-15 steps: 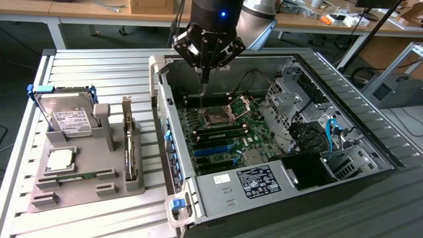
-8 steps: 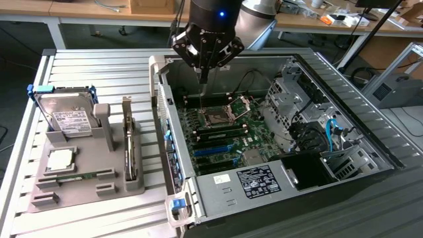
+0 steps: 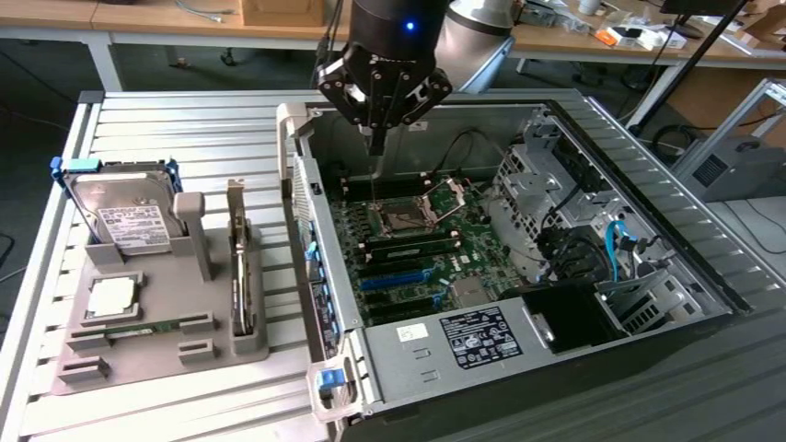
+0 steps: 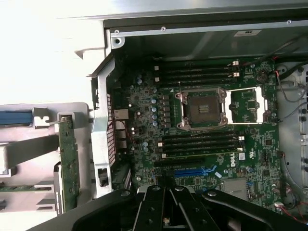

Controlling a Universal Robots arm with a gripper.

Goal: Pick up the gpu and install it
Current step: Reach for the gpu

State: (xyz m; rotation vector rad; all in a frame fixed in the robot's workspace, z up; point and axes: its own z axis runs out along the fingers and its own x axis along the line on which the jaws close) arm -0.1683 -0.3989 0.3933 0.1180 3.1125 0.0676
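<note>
Gripper [image 3: 375, 147] hangs over the open case [image 3: 687, 276], above the motherboard [image 3: 411, 244]. I see its fingers pressed together with nothing between them. The gpu [image 3: 243, 272] is well apart from it. It stands on its long edge in a slot of the grey holder [image 3: 160, 345], which rests on the slatted table [image 3: 184, 120] to the exterior view's left of the case. In the wrist view I see the card's green board edge-on, just outside the case's perforated rear wall. The hard drive [image 3: 123, 216] stands upright at the holder's far end, and a RAM stick [image 3: 135, 329] lies low near its front. The CPU socket [image 4: 204, 108] sits mid-board between two banks of memory slots.
</note>
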